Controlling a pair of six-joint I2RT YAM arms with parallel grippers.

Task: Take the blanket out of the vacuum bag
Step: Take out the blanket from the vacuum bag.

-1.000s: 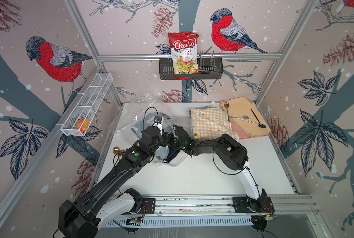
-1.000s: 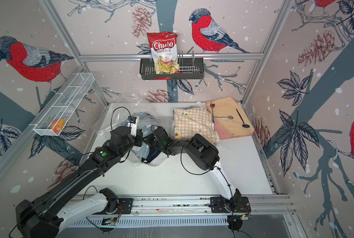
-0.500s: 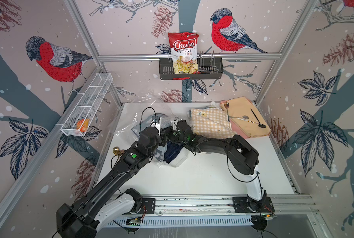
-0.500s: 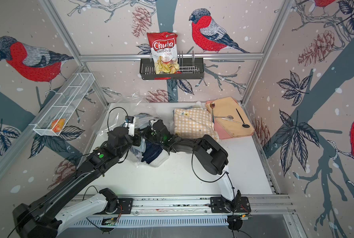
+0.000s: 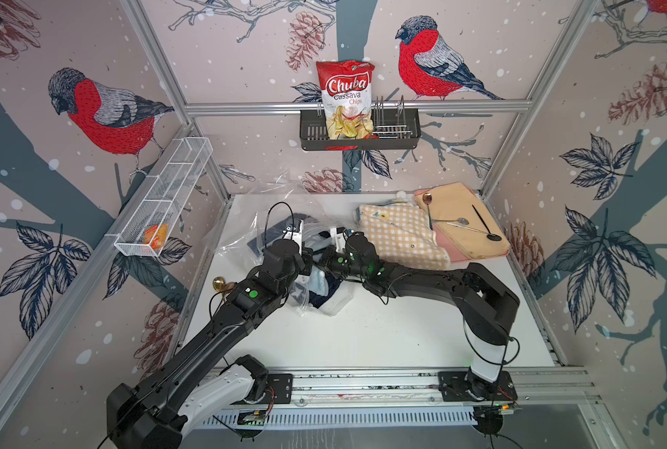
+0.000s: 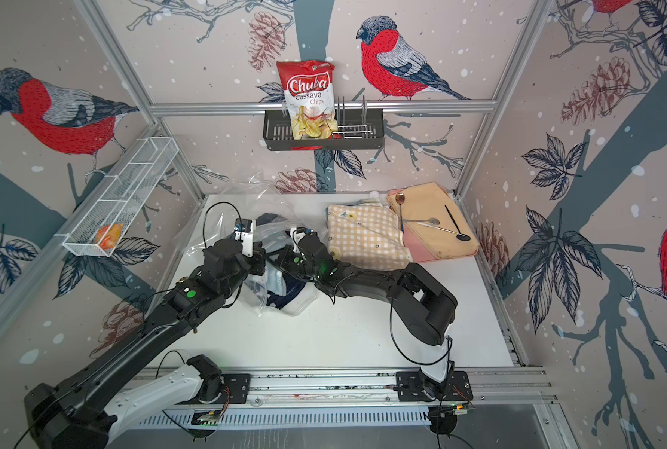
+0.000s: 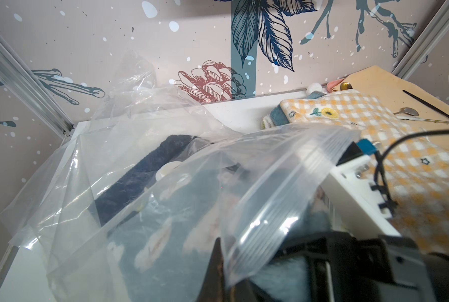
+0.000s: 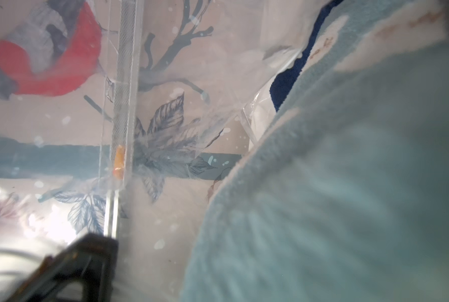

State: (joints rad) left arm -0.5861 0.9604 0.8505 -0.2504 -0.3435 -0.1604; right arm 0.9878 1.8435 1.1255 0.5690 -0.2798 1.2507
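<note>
The vacuum bag [image 5: 254,229] [image 6: 223,229] lies crumpled and transparent at the table's back left, its white valve cap [image 7: 167,169] showing through the film. The blanket [image 5: 324,287] [image 6: 281,285], light blue, navy and white fleece, sits partly in the bag's mouth. My left gripper [image 5: 306,264] [image 7: 227,282] is shut on the bag's ribbed zip edge. My right gripper [image 5: 322,260] [image 6: 281,260] reaches into the mouth from the right. In the right wrist view the blue blanket [image 8: 349,183] covers its jaws, shut on the fleece.
A yellow checked cloth [image 5: 398,237] and a beige pad with spoons [image 5: 460,221] lie at the back right. A black basket with a chips bag [image 5: 347,97] hangs on the back wall. A white wire shelf [image 5: 164,198] hangs left. A small brass ball [image 5: 220,283] sits beside the left arm.
The right arm's elbow has swung out to the right while its gripper stayed at the bag's mouth and closed. The left gripper has kept its hold.
</note>
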